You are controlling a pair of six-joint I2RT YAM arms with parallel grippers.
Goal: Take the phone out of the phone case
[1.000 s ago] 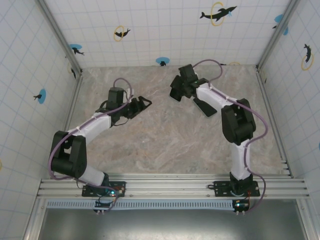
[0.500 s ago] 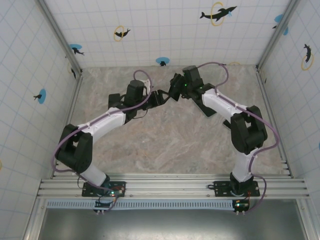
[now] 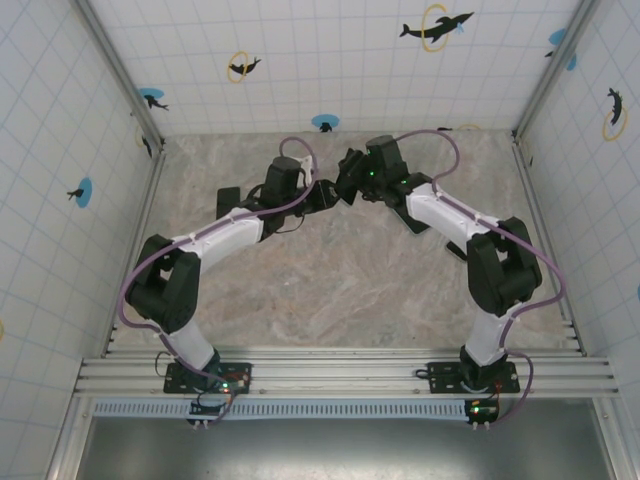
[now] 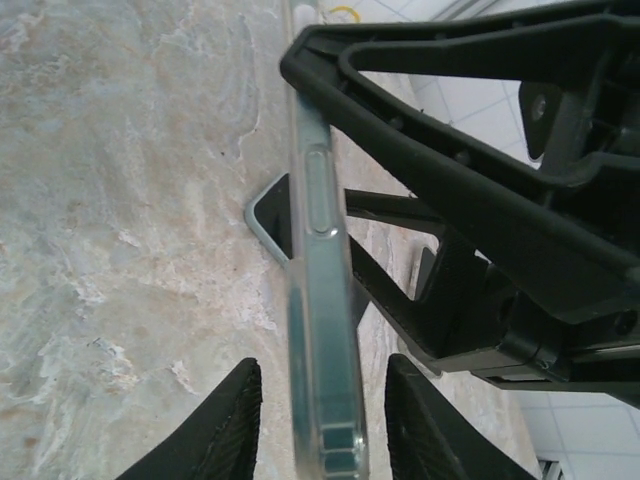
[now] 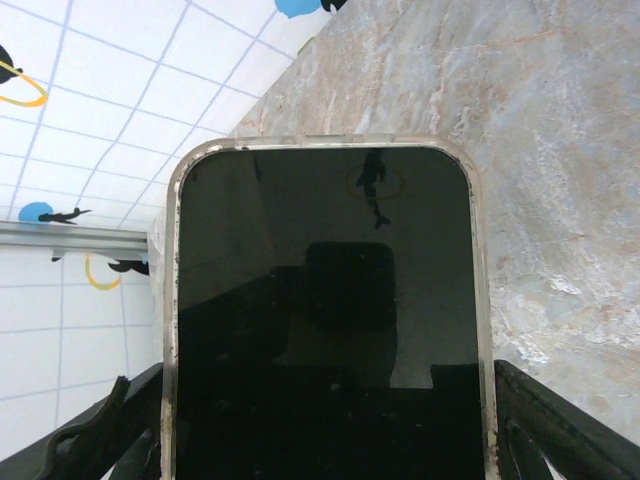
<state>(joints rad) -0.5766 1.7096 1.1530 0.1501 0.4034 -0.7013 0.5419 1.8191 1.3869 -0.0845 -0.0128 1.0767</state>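
While right gripper [image 5: 325,440] clamps clear phone case [image 4: 318,230], left gripper [image 4: 320,420] gaping astride its edge, a skewed pinch could drop phone [image 5: 325,300].

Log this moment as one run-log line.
right gripper: shut on phone case | left gripper: open, straddling case edge | phone: inside case, screen toward right wrist camera | task: not yet done

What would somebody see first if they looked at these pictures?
Probably the left gripper and right gripper nearly touching over the far middle of the marble table. Next, the big black phone in its clear phone case, held by the right gripper, with the left fingers open on either side of its edge.
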